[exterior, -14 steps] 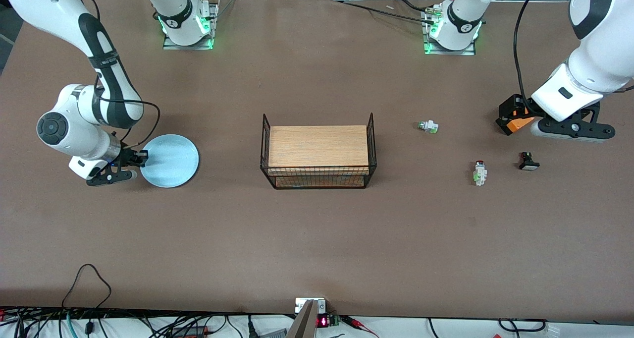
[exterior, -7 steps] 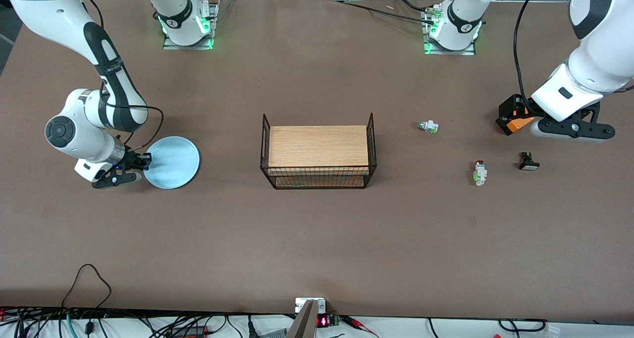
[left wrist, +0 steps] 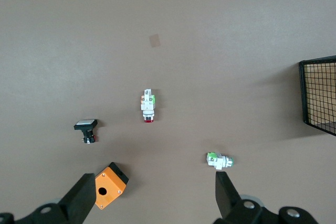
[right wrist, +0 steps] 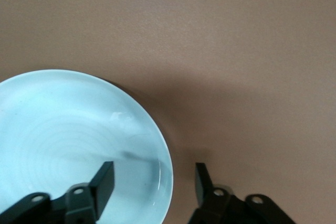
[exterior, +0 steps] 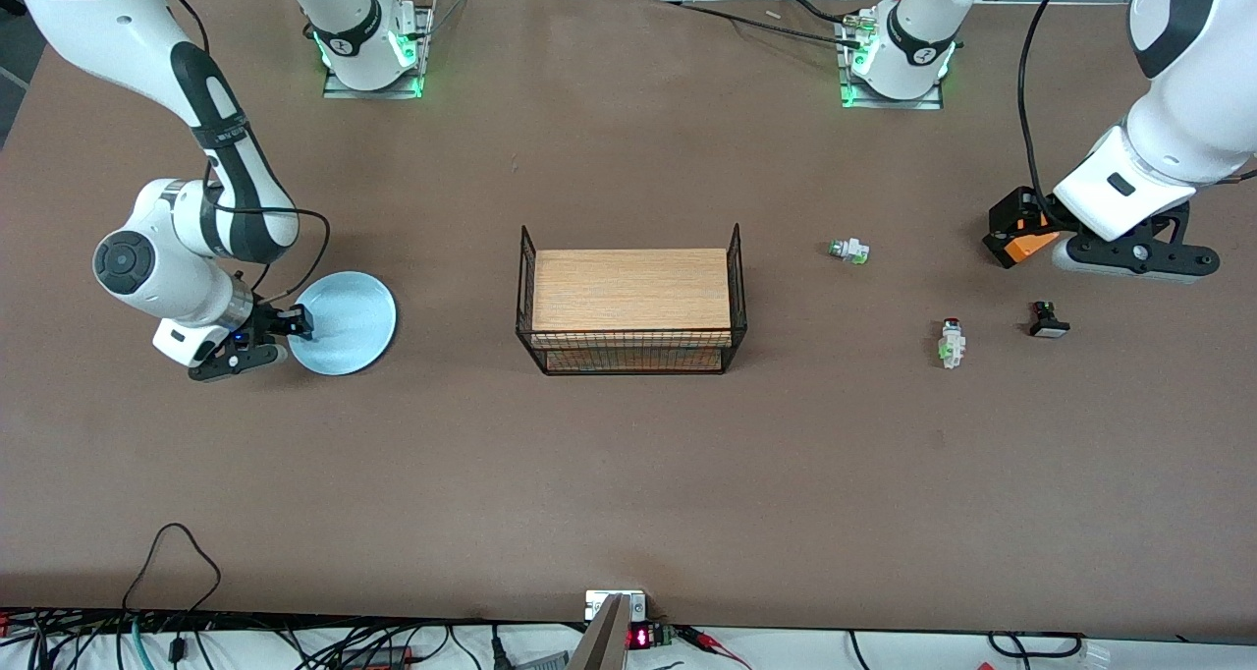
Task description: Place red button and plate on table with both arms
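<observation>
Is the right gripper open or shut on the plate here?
Open. The right gripper straddles the plate rim with fingers apart, one over the plate, one off it.

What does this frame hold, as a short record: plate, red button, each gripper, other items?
plate: flat on the table, toward the right arm's end
red button: on the table, toward the left arm's end
right gripper: open, fingers astride the plate's rim
left gripper: open, waiting above the switches
others: green-capped switch, black switch, wire crate

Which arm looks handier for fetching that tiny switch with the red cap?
Left: its gripper hangs open above the red button at its end of the table. The right gripper is at the plate.
</observation>
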Available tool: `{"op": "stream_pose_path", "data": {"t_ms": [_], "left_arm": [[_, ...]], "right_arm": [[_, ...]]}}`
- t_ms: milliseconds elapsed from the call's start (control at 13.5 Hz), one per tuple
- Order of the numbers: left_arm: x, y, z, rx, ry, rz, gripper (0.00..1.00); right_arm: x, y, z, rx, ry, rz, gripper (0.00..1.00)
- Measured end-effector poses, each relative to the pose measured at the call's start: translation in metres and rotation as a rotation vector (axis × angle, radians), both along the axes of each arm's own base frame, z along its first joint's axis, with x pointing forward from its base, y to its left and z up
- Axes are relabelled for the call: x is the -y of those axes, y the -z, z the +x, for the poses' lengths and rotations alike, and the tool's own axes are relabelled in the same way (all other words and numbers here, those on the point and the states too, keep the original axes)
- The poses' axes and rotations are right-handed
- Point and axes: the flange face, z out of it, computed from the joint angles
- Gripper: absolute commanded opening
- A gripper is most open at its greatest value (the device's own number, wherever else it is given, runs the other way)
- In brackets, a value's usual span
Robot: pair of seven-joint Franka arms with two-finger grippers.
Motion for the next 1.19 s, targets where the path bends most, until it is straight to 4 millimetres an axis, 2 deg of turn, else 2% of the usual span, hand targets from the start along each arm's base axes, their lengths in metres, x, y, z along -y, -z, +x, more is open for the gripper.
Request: {"op": "stream_pose_path", "data": {"t_ms": [222,370,519,667,815,1037,1185], "left_arm": [[0.000,0.000,0.000,0.000,0.000,0.000,1.00],[0.000,0.000,0.000,0.000,0.000,0.000,1.00],[0.000,0.000,0.000,0.000,0.000,0.000,1.00],[0.000,0.000,0.000,0.000,0.000,0.000,1.00],[0.000,0.000,0.000,0.000,0.000,0.000,1.00],[0.000,0.000,0.000,0.000,0.000,0.000,1.00],[0.000,0.000,0.000,-0.001,0.000,0.000,1.00]], "right_arm": [[-0.012,-0.005,0.006,0.060,-0.031,-0.001,1.00],[-0.018,0.001,0.001,0.080,-0.043,-0.001,1.00],[-0.017,0.005,-0.002,0.095,-0.041,-0.002,1.00],[-0.014,-0.007,0.002,0.091,-0.035,-0.003,1.00],[-0.014,-0.038,0.014,0.009,-0.030,0.002,1.00],[-0.015,-0.129,0.043,-0.103,-0.014,0.025,1.00],[-0.016,-0.179,0.051,-0.140,-0.015,0.028,1.00]]}}
